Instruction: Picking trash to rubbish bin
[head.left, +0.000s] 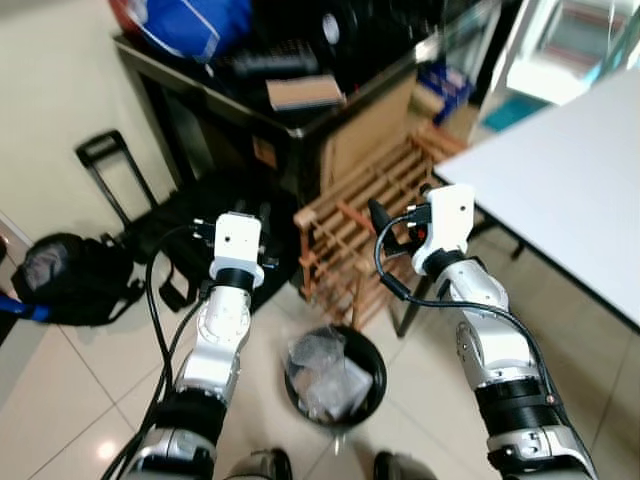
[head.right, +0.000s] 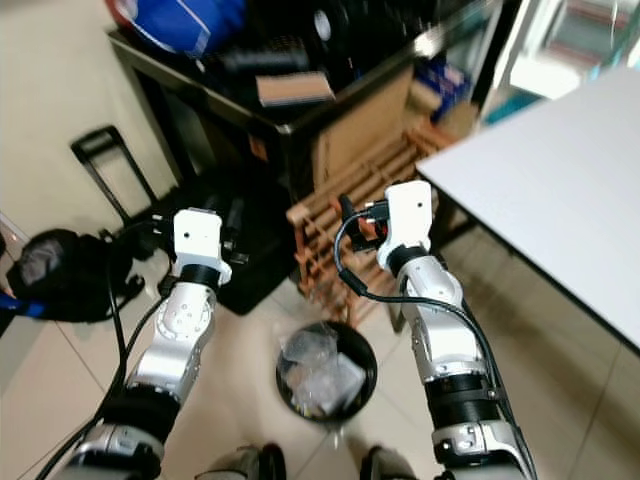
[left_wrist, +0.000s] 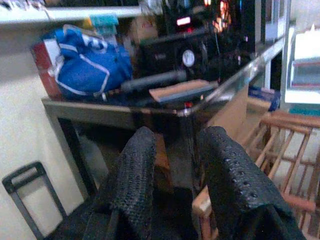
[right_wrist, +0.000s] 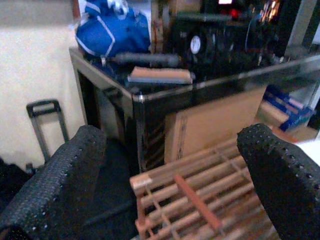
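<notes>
Left eye view: two empty tools (head.left: 236, 212) (head.left: 400, 222) above one trash-filled bin (head.left: 372, 366).

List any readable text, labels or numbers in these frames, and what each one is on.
None can be read.
Red glowing display on the dark equipment: too blurred.
Round white badge on the black case: illegible.
White marks on the blue fabric bag: a pattern, nothing that reads as letters.
Small blue boxes by the cardboard: print too small.

Both arms reach forward, raised; left gripper (left_wrist: 175, 165) jaws narrowly parted, right gripper (right_wrist: 170, 165) jaws spread wide.
</notes>
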